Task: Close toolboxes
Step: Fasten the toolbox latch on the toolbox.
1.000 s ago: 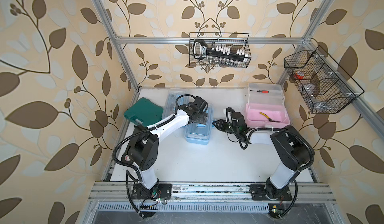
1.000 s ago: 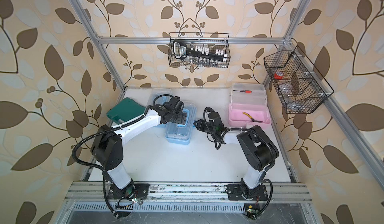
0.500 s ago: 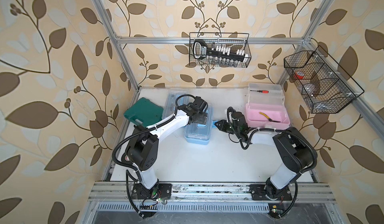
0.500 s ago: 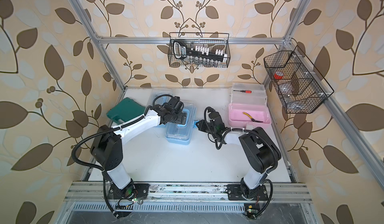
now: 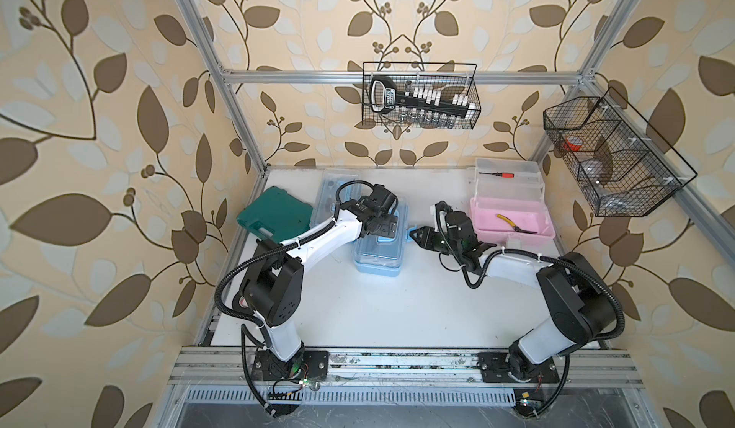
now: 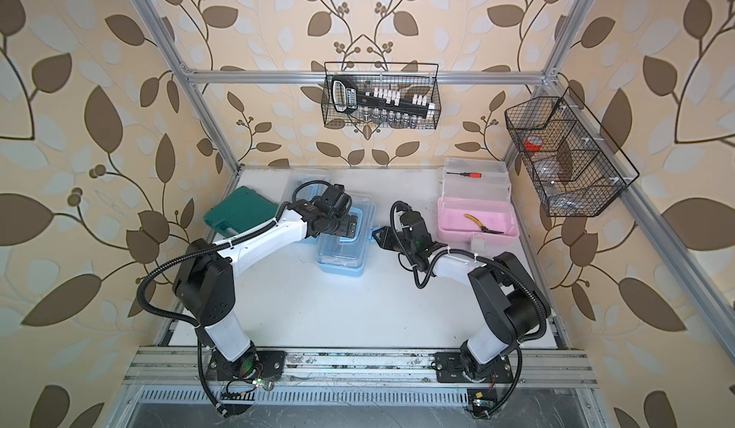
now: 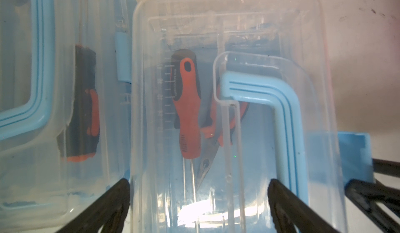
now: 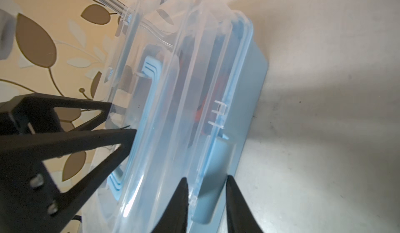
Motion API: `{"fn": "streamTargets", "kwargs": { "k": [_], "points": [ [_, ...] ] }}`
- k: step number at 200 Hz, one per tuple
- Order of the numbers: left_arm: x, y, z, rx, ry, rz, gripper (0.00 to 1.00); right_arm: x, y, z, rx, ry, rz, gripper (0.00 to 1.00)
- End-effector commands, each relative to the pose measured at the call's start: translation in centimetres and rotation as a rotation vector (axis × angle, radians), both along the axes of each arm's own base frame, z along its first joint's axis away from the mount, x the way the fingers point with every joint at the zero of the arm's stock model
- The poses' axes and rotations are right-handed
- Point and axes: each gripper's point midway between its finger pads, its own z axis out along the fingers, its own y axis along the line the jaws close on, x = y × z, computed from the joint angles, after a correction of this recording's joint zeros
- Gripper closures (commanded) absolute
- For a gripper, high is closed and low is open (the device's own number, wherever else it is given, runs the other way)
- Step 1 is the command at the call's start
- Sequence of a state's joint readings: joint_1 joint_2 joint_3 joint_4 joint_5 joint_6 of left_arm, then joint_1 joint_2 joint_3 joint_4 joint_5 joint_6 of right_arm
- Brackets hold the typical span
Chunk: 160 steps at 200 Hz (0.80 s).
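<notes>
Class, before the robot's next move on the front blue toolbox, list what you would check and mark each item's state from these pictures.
1. The front blue toolbox has its lid down: ok.
2. Its latch snapped shut: not ok, it juts outward.
3. The left gripper open above that lid: ok.
4. The right gripper straddling the latch: ok; firm grip, cannot tell.
5. The pink toolbox closed: not ok, it stands open.
6. The rear blue toolbox latched: cannot tell, the left arm hides much of it.

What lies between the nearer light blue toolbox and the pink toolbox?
The right gripper, its tip at the light blue toolbox; the rest up to the pink toolbox is bare table. Both top views show it.
</notes>
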<state>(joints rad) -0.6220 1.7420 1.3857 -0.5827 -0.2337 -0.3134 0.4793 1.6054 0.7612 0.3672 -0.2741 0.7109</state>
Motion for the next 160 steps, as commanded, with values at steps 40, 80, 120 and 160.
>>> {"fn": "streamTargets", "kwargs": {
  "k": [40, 80, 120, 160],
  "points": [
    [-3.2, -0.2, -3.0, 0.042, 0.143, -0.070, 0.01, 0.4, 1.6, 2.8, 0.049, -0.074, 0.052, 0.59],
    [-3.3, -0.2, -3.1, 0.042, 0.145, -0.071, 0.01, 0.6, 1.5, 3.5, 0.064, -0.092, 0.036, 0.60],
    [-3.3, -0.1, -3.1, 0.044, 0.144, -0.068, 0.01, 0.9, 1.5, 4.2, 0.114, -0.104, 0.038, 0.60],
    [-3.4, -0.1, -3.2, 0.044, 0.145, -0.069, 0.01, 1.2, 1.2, 3.2, 0.134, -0.074, 0.025, 0.67]
  ]
}}
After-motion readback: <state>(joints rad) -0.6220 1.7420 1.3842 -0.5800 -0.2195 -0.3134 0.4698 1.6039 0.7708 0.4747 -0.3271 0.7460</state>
